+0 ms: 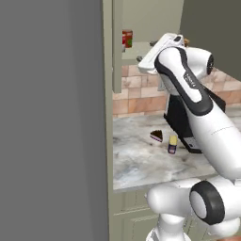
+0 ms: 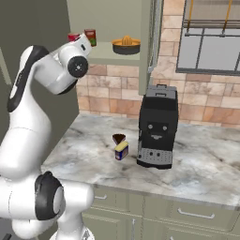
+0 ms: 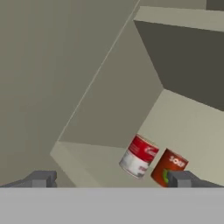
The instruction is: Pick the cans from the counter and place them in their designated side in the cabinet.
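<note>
Two red cans [image 3: 139, 156] upright on the cabinet shelf [image 3: 192, 127], gripper [image 3: 110, 179] spread wide, empty.

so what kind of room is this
A kitchen, rendered in simulation: a marble counter with a coffee machine on it, a brick-tiled wall behind, and an open cabinet holding cans.

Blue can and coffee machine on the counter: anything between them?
Nothing: bare marble counter separates the blue can from the coffee machine, in the right base view.
</note>
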